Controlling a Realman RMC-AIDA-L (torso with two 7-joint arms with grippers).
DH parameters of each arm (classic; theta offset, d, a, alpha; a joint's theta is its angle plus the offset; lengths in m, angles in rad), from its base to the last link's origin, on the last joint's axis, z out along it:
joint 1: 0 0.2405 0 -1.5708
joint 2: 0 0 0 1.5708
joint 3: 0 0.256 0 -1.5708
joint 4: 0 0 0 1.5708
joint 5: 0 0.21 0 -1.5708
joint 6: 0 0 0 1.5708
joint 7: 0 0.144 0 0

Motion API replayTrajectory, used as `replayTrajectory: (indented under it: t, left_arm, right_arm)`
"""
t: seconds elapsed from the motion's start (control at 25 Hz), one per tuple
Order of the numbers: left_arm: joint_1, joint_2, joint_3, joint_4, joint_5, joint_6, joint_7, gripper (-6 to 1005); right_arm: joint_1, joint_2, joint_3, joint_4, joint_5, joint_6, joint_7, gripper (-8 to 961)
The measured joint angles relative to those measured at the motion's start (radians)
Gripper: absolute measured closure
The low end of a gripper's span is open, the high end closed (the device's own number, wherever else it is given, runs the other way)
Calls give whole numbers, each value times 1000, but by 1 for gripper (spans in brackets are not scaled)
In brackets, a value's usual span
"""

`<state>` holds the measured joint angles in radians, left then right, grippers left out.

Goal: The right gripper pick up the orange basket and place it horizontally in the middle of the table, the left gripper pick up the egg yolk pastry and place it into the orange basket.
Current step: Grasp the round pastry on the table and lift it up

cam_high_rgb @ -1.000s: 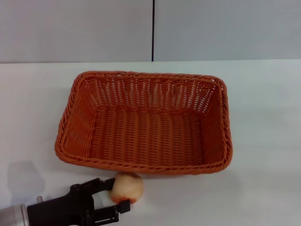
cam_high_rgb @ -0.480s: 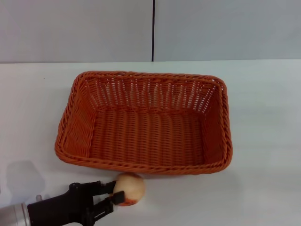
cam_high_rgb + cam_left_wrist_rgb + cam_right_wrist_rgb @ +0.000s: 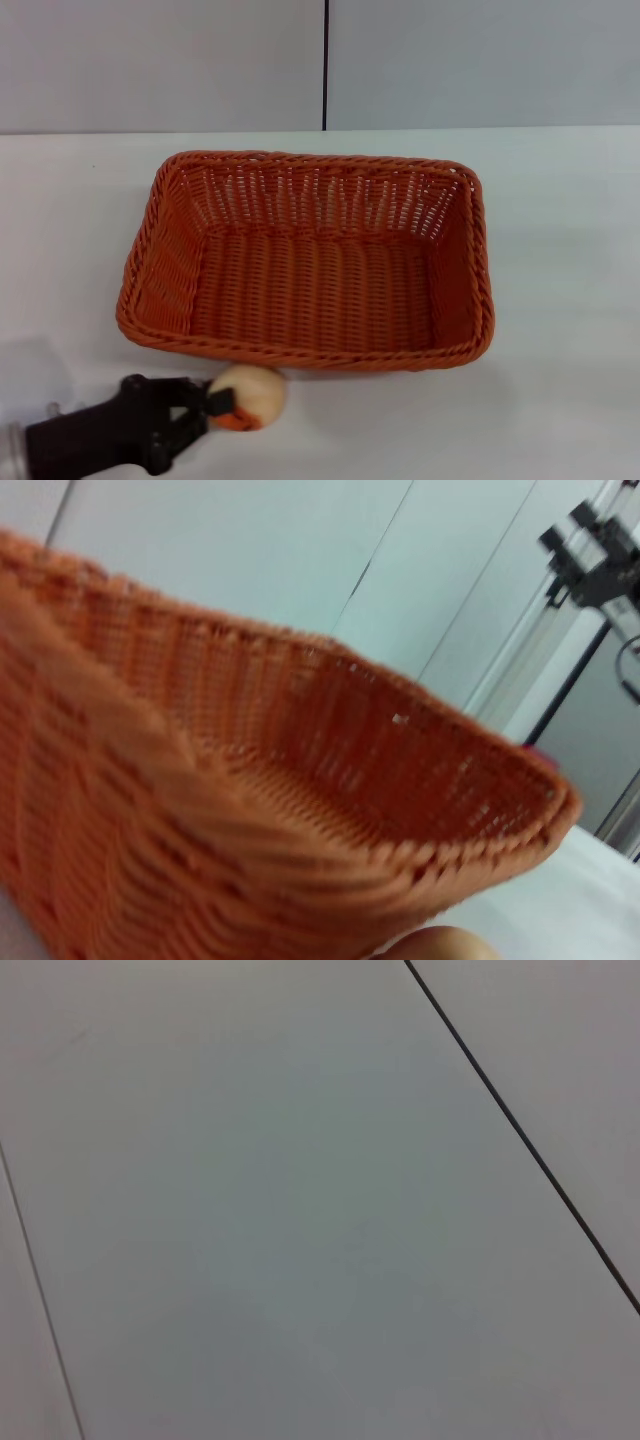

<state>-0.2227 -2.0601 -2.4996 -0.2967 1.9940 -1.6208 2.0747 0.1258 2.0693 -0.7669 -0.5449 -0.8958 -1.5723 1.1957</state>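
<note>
The orange basket (image 3: 310, 260) lies lengthwise across the middle of the white table (image 3: 560, 250), open side up and with nothing in it. Just in front of its near left rim is the egg yolk pastry (image 3: 248, 396), a pale ball with an orange patch. My left gripper (image 3: 215, 405) comes in from the lower left, shut on the pastry. In the left wrist view the basket (image 3: 250, 780) fills most of the picture and the pastry (image 3: 440, 945) peeks in at the edge. The right gripper shows at the upper right of that view.
A grey wall with a dark vertical seam (image 3: 325, 65) stands behind the table. The right wrist view shows only that grey panelled wall (image 3: 300, 1210).
My left gripper has shifted to the left and a little up with the pastry, and the pastry has turned so its orange patch faces lower left. The basket has stayed put.
</note>
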Motion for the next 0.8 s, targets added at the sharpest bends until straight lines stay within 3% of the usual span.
replayTrajectory:
  t: [0.24, 0.56, 0.68, 0.76, 0.8]
  left_arm:
    - [93, 0, -51, -221, -3, -80, -128, 904]
    - [169, 1, -128, -457, -1, -111, -234, 941]
    - [172, 1, -148, -481, -1, -115, -238, 946]
    - [173, -1, -250, -558, -3, -133, -256, 948]
    - [171, -2, -260, -565, -4, -135, -257, 948]
  right_arm:
    - [1, 0, 0, 0, 0, 0, 2, 337]
    - [8, 0, 0, 0, 0, 0, 2, 337]
    - [14, 0, 0, 0, 0, 0, 2, 337]
    - [15, 0, 0, 0, 0, -3, 3, 337]
    - [15, 0, 0, 0, 0, -3, 3, 337]
